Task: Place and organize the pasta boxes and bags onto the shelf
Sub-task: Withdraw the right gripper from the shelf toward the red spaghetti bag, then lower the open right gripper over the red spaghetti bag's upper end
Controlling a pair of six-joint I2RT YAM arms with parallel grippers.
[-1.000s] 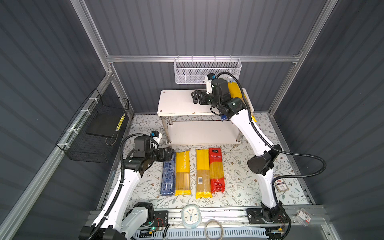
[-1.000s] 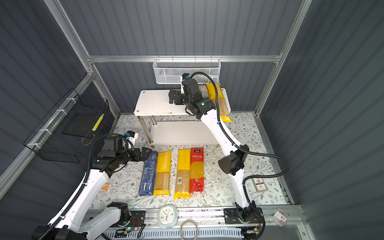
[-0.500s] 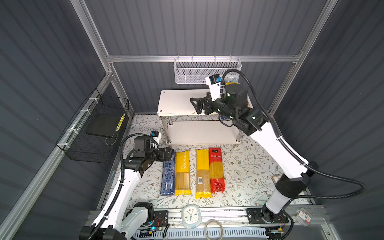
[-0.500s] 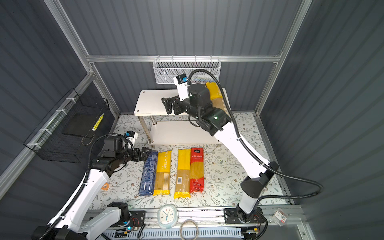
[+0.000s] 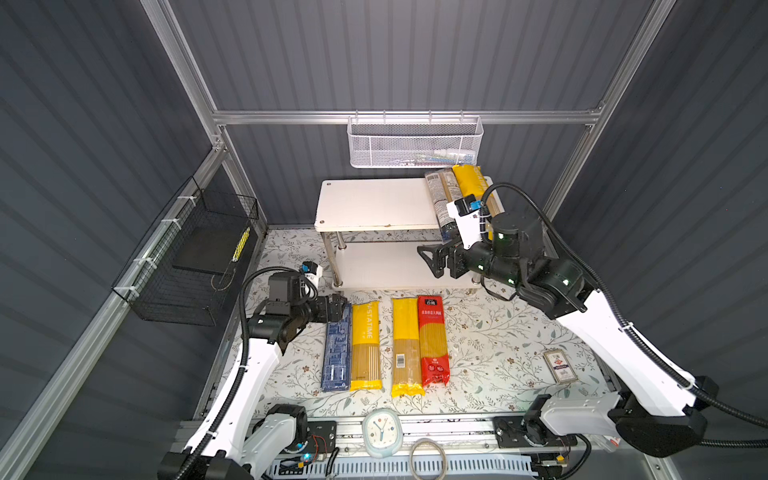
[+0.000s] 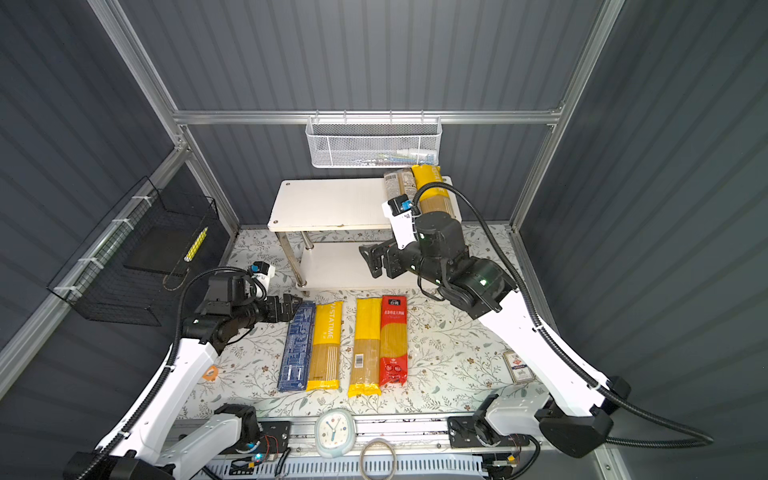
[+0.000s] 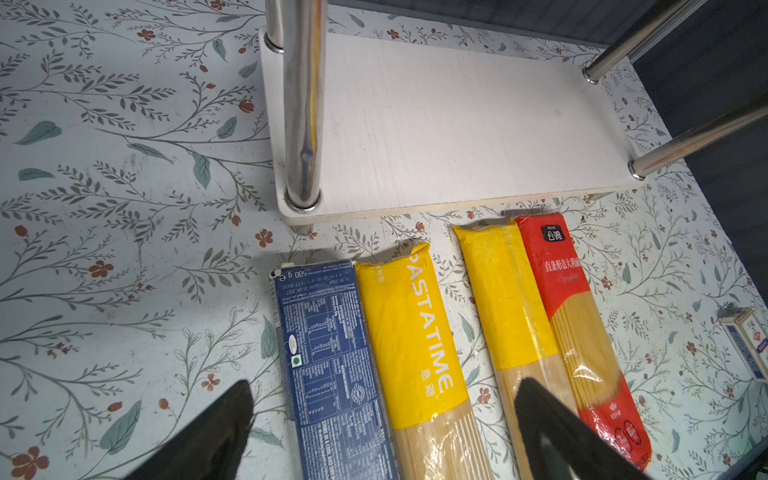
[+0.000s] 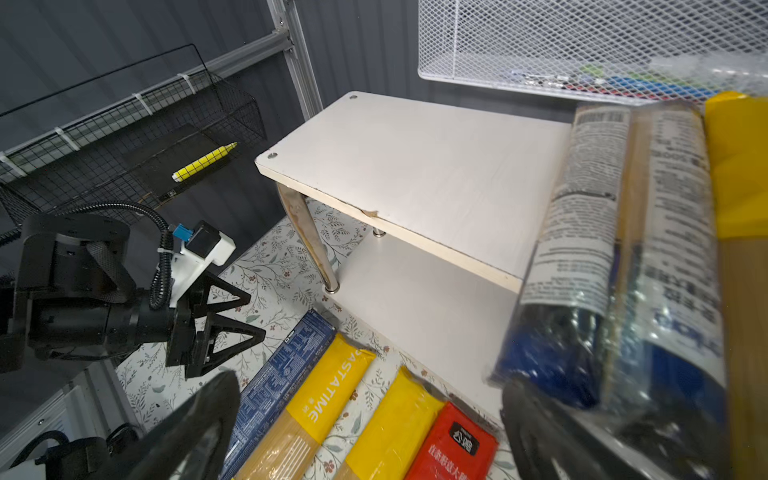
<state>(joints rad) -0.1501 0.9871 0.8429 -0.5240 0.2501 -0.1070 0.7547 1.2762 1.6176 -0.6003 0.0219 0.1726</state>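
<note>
On the upper tier of the white two-tier board shelf with metal legs (image 5: 374, 203), right end: clear spaghetti bag with dark-blue end (image 5: 441, 199) and yellow spaghetti bag (image 5: 469, 183), side by side, packed close to leave room. On the floral counter (image 5: 498, 340) before the shelf, one parallel row: dark-blue flat carton (image 5: 336, 353), yellow PASTATIME bag (image 5: 365, 345), plain yellow bag (image 5: 405, 345), red bag (image 5: 432, 340). Left hand (image 5: 340, 306), spread, poised at the carton's shelf-side end, keeping still. Right hand (image 5: 428, 261), spread and empty, hovers before the lower tier.
</note>
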